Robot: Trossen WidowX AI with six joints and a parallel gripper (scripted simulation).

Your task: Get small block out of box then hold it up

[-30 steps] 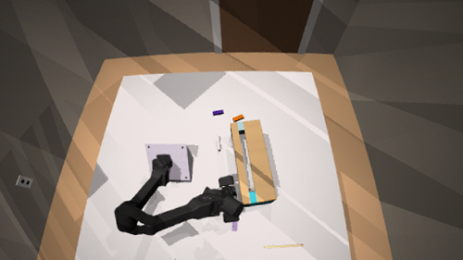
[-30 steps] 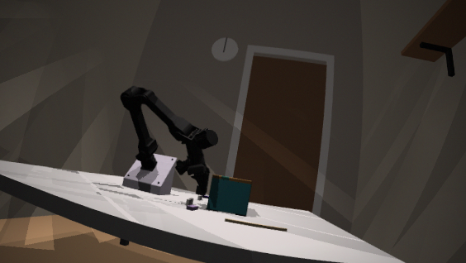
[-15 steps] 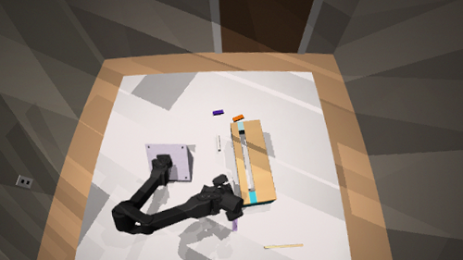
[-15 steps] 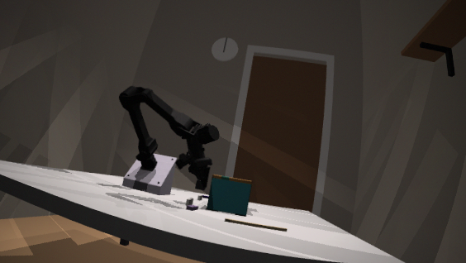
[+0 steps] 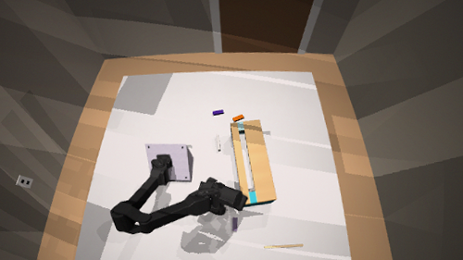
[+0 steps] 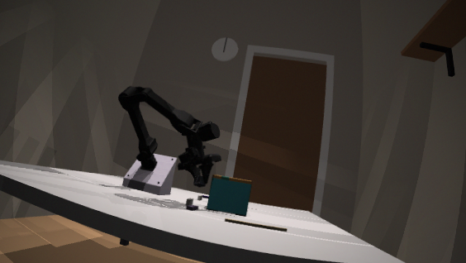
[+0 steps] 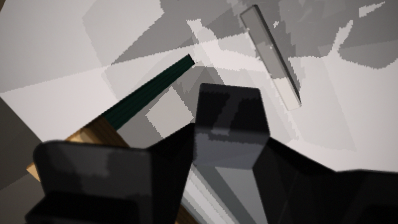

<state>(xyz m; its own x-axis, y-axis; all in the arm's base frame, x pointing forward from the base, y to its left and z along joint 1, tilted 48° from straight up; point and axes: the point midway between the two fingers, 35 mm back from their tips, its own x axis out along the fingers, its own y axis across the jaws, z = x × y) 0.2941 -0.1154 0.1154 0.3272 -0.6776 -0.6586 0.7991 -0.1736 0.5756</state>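
Observation:
My gripper (image 6: 201,182) (image 7: 222,132) is shut on a small dark block (image 7: 230,117), which shows between the fingertips in the wrist view. The gripper hangs above the table, close beside the box's near end, at about the height of its top. In the top view the arm hides the fingertips. The box (image 5: 262,166) (image 6: 229,196) stands upright, with a wooden top and teal ends; its near end shows at the left in the wrist view. Its inside is mostly hidden.
A purple block (image 5: 234,224) (image 6: 192,208) lies off the box's near end. A grey bar (image 7: 272,62) lies near the gripper. A thin stick (image 5: 283,246) (image 6: 256,225) lies in front. An orange block (image 5: 238,117) and another purple block (image 5: 218,112) lie beyond the far end.

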